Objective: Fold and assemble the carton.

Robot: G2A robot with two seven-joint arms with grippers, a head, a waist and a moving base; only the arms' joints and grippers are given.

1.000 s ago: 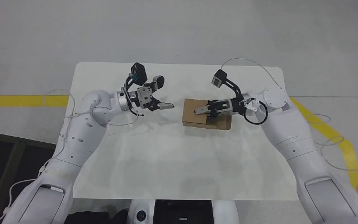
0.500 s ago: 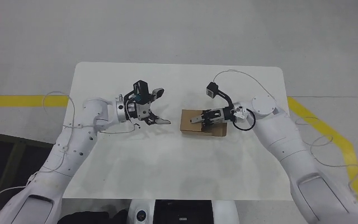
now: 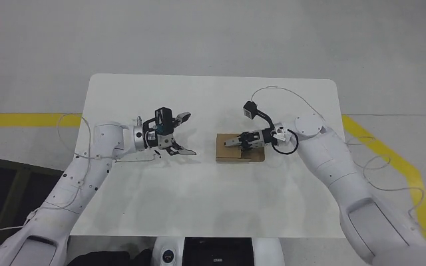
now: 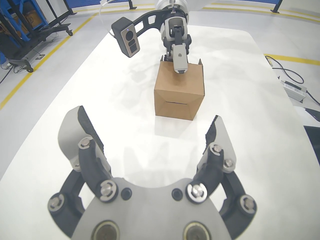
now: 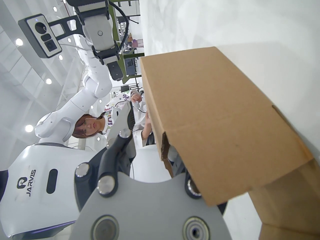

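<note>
Nearest, the left end effector (image 4: 148, 126) hovers over the white table (image 4: 100, 96), spread wide and holding nothing. It points at the carton (image 4: 178, 93) but is well short of it. The carton sits on the table, squared up into a box, and the end facing the left end effector looks tucked shut. Beyond the carton, the right end effector (image 4: 180, 70) reaches over its far end, narrowed astride the top panel. The one finger (image 5: 122, 121) I can see stands just off the cardboard, so it isn't clamped. Small tabs stick up at that far end, so I'd say closing it is what remains.
</note>
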